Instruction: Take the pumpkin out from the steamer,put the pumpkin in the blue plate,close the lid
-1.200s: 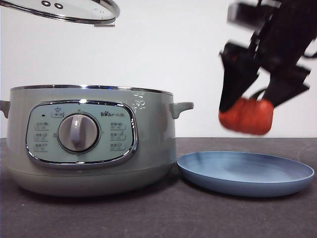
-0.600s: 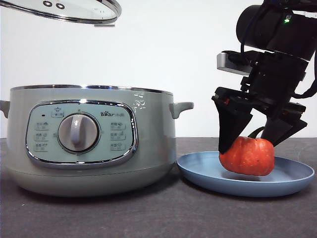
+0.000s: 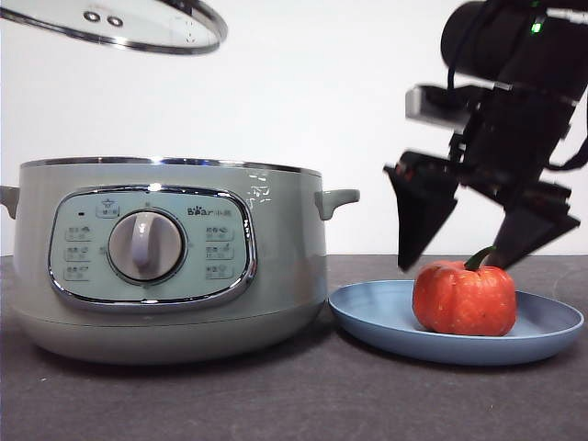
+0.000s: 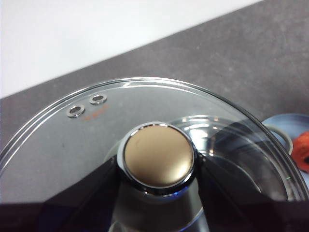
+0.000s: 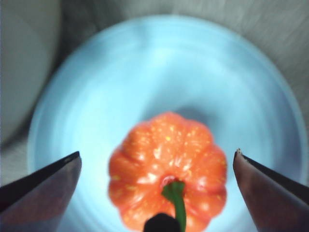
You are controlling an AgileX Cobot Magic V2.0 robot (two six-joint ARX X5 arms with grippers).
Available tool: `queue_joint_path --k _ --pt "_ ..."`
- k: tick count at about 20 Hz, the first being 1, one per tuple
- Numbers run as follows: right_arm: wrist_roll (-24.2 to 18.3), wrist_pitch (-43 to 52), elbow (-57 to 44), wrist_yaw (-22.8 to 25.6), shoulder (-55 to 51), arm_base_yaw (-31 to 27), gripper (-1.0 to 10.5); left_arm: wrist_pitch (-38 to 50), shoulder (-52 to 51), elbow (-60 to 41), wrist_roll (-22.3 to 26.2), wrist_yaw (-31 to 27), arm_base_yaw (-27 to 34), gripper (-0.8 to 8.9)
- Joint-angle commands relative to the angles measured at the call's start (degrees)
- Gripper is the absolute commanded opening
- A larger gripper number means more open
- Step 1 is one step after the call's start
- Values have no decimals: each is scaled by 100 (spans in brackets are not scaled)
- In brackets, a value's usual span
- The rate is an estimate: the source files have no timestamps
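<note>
Front view: the pumpkin [image 3: 464,299] sits upright in the blue plate [image 3: 377,322] beside the open steamer [image 3: 165,257]; the right gripper [image 3: 473,248] hangs just above it, jaws spread wide, touching nothing. The lid [image 3: 119,26] hangs high over the steamer.

Left wrist view: the left gripper [image 4: 157,193] clamps the lid's knob [image 4: 158,157].

Right wrist view: both jaws flank the pumpkin, clear of it.

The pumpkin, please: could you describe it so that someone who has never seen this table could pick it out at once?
Start at the big sage-green steamer; beside it on the dark table lies a shallow blue plate. The pumpkin sits on that plate, directly beneath the open right gripper. It is the only orange-red thing here, ribbed, with a curved green stem.
</note>
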Motion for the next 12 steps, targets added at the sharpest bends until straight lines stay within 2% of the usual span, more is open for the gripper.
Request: queue_joint_path --k 1,9,12 --pt "155 4 -13 -7 -507 9 567 328 98 114 -4 264 2 -9" --pt "321 90 -13 11 -2391 -2 563 798 739 33 -225 573 -48 -9" --pt "387 111 -13 11 -2885 -2 563 1370 767 -409 -457 584 -129 -9"
